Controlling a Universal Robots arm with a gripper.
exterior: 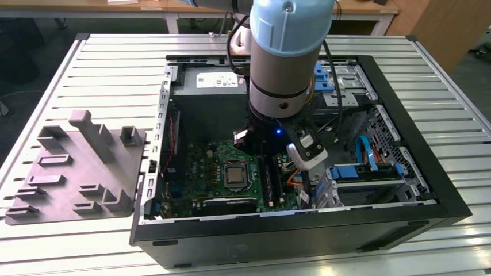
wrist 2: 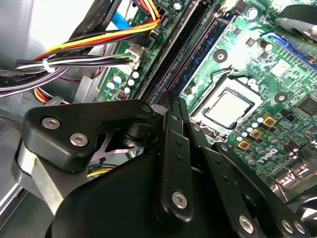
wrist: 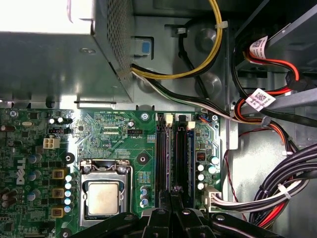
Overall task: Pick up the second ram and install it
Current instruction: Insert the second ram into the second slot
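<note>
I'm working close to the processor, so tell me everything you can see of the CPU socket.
The CPU socket is a square, silvery metal frame lying flat on the green motherboard, with a pale metal-lidded processor seated in its middle. A thin wire lever runs along one edge. No cooler or cable covers it and nothing rests on it. The black RAM slots run alongside, apart from it.
</note>
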